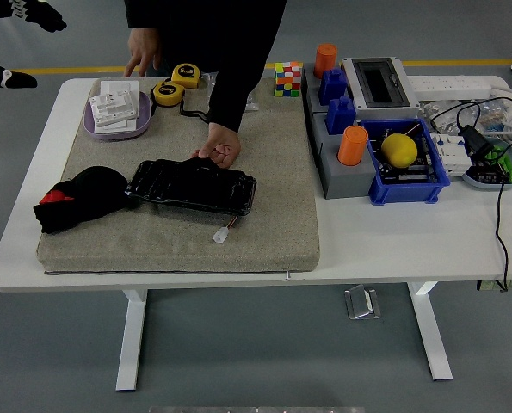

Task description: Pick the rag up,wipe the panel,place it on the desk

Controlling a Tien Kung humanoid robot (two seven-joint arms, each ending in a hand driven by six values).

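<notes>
Neither robot hand is at the rag, so nothing is started: rag (75, 198) lies at nine o'clock of panel (192, 185) on mat (264, 215); a person's hand (219, 146) touches the panel.

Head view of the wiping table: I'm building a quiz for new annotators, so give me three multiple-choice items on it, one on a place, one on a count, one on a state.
1. Where does the black rag lie?
A. left of the black panel on the mat
B. in the blue bin
C. on the floor

2. How many yellow tape measures are there?
A. one
B. two
C. four

3. What is the person's hand doing?
A. lifting the rag
B. resting at the panel's far edge
C. holding the cube

Answers: 1 A, the rag sits beside the panel's left end. 2 B, two lie at the mat's far edge. 3 B, its fingers meet the panel.
</notes>
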